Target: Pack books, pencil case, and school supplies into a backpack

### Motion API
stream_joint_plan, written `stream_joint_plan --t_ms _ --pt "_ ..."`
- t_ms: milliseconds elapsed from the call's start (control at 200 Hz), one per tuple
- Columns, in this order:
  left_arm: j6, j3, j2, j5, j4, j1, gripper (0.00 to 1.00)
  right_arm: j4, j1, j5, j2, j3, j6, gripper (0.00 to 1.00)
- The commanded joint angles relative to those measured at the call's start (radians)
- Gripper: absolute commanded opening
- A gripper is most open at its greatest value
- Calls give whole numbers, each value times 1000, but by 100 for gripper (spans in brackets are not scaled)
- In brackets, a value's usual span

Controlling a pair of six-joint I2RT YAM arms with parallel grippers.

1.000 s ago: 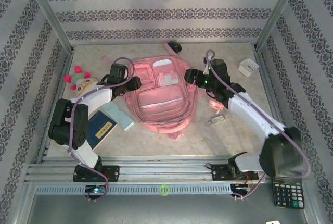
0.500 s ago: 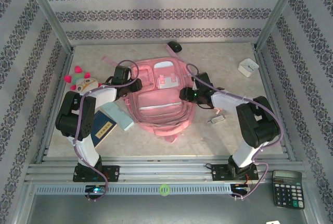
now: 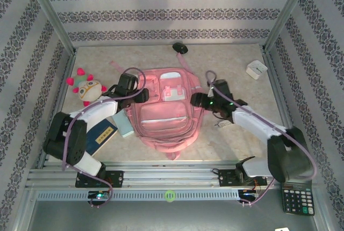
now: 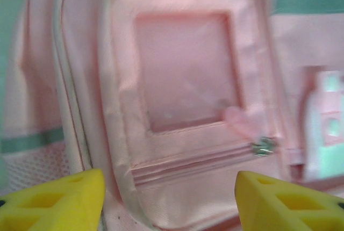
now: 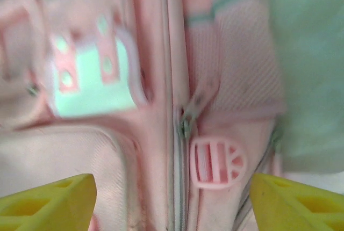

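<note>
The pink backpack (image 3: 164, 110) lies flat mid-table, front pockets up. My left gripper (image 3: 141, 95) hovers open at its upper left edge; in the left wrist view its yellow fingertips (image 4: 51, 201) stand wide apart over a small zipped pocket (image 4: 185, 72) with a metal zip slider (image 4: 262, 146). My right gripper (image 3: 194, 100) is open at the backpack's right edge, its jaws either side of a zip slider (image 5: 185, 126) and a pink rubber pull tab (image 5: 217, 162). The dark blue book (image 3: 102, 136) and the pale blue pencil case (image 3: 123, 125) lie left of the backpack. A silver-white item (image 3: 223, 124) lies under my right arm.
A plush toy (image 3: 86, 88) sits at the left, a white square box (image 3: 256, 69) at the back right, a black round item (image 3: 180, 48) behind the backpack. A black calculator (image 3: 297, 200) lies off the table at the near right. Metal frame posts bound the table.
The backpack has slid a little toward the near edge and spread flatter. My left gripper has opened wider beside it. My right arm's elbow has swung out to the right.
</note>
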Motion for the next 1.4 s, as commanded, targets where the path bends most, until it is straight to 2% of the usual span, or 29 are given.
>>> stream_joint_plan --t_ms 0,145,240,300,410,550,784,829,904,984,1014,1054,1134,1169,1204,1279,1394 --pt "263 60 -138 27 -25 -26 65 -93 -48 -64 -162 64 -99 76" --pt "673 14 -256 365 -60 -88 64 -92 -47 -96 -345 -35 -146 76" --pt "903 -26 -267 417 -125 -195 63 -84 -49 -87 -437 -125 -139 76" --pt "999 -66 -249 414 -129 -258 67 -81 -49 -81 -477 -169 -131 77" --pt "996 -104 -157 301 -34 -352 68 -80 -49 -62 -521 -230 -128 77" --pt "1004 -71 -9 184 29 -441 68 -76 -51 -50 -538 -262 -124 77" --pt "979 -23 100 253 27 -469 73 -53 -51 -61 -532 -282 -117 78" --pt "972 -28 111 205 55 -474 74 -47 -52 -63 -532 -286 -115 78" --pt "961 -30 140 56 108 -490 74 -35 -51 -70 -531 -295 -115 78" --pt "944 -20 157 -7 135 -492 73 -17 -50 -81 -528 -306 -109 78" --pt "933 -24 157 -16 156 -492 70 -12 -51 -83 -525 -308 -109 78" --pt "929 -37 152 -22 191 -492 61 -11 -52 -83 -523 -310 -110 78" --pt "925 -71 128 -14 238 -492 22 -15 -53 -80 -517 -310 -122 79" --pt "922 -76 106 3 228 -492 9 -17 -52 -70 -514 -310 -130 79" --pt "923 -75 77 46 199 -491 0 -14 -53 -64 -511 -310 -141 80" --pt "904 -67 -3 163 142 -474 0 9 -50 -76 -499 -311 -195 78" --pt "866 -63 -119 356 108 -399 0 19 -59 -57 -488 -300 -259 85"
